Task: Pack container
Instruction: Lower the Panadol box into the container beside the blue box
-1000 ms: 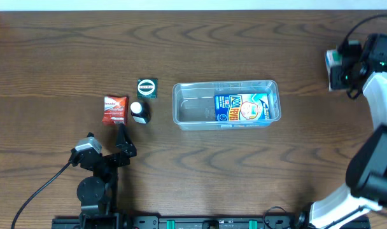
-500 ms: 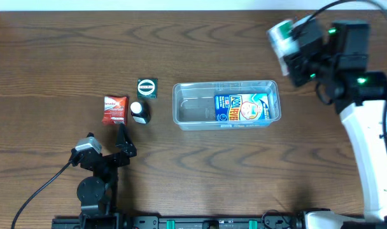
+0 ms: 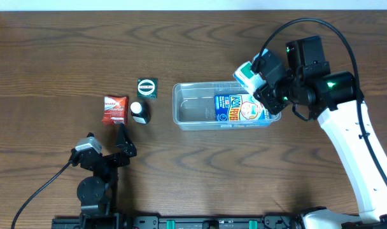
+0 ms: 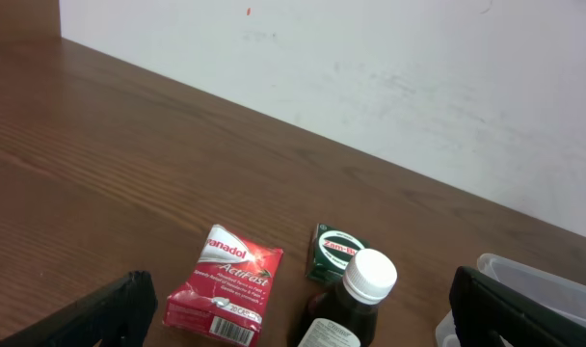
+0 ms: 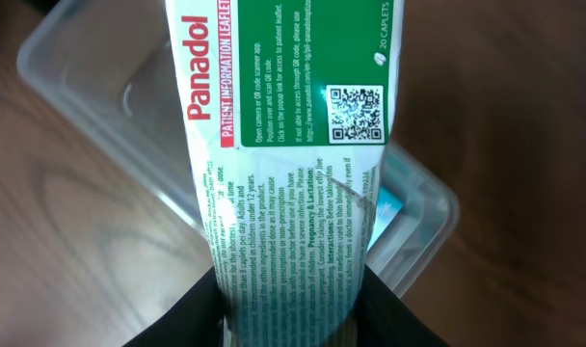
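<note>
The clear plastic container (image 3: pixel 187 111) sits mid-table with a blue Cool Fever packet (image 3: pixel 241 108) inside at its right end. My right gripper (image 3: pixel 260 86) is shut on a green and white Panadol box (image 3: pixel 249 75) and holds it above the container's right end. In the right wrist view the box (image 5: pixel 283 145) fills the middle between my fingers (image 5: pixel 291 313), with the container (image 5: pixel 91 77) below. My left gripper (image 3: pixel 122 138) is open and empty, raised above the table at the front left. Its wrist view looks between its open fingers (image 4: pixel 303 313) at the items ahead.
Left of the container lie a red Panadol ActiFast packet (image 3: pixel 115 109), a dark bottle with a white cap (image 3: pixel 139 112) and a small green box (image 3: pixel 147 88). They also show in the left wrist view: packet (image 4: pixel 226 284), bottle (image 4: pixel 356 299), box (image 4: pixel 336 253).
My right arm has swung from the far right edge leftward and up with the Panadol box, which is now over the container's right end. The left arm has not moved.
</note>
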Controlling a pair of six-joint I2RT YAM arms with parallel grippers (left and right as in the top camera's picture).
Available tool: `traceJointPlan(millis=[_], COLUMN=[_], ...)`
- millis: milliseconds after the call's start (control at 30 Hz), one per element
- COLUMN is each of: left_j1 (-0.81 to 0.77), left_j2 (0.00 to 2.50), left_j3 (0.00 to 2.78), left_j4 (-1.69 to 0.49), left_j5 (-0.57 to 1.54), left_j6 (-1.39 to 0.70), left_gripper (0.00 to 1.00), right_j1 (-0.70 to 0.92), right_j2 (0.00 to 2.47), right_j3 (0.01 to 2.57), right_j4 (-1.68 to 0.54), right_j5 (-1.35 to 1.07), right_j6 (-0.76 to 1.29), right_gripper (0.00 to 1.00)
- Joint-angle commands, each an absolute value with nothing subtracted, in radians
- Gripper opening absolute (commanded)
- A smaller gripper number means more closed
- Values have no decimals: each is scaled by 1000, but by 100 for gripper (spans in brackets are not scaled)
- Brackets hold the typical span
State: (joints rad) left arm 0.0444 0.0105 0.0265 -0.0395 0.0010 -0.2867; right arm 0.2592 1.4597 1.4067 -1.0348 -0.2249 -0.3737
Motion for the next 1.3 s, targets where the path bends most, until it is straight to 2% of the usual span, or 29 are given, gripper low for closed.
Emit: traceJointPlan(millis=[0, 433, 667, 800, 1000, 1100, 1200, 1267], left_j1=[49, 48, 49, 49, 48, 49, 48, 48], left_j2=[6, 6, 6, 6, 6, 6, 6, 6], left_j3=[4, 4, 4, 4, 4, 4, 4, 4], left_j4=[-74, -74, -74, -73, -73, -73, -73, -74], left_j5=[-8, -8, -8, -8, -8, -8, -8, -8], left_j6=[-270, -270, -270, -270, -270, -270, -270, -270], left_gripper=[98, 98, 98, 98, 98, 98, 98, 98], right_j1=[268, 268, 267, 267, 267, 267, 267, 267], right_j2=[1465, 1466, 1466, 1467, 1467, 1467, 1467, 1467], right_j3=[1380, 1176, 1098, 1071, 1065, 1065, 1065, 1065], right_j4=[-1056, -902, -781, -763, -734, -706, -680, -667], right_j5=[-229, -228, -221, -189, -162, -186, -263, -300], right_j6=[-401, -447, -522, -619, -632, -567, -469, -384], right_gripper=[35, 39, 54, 53, 57, 57, 43, 39])
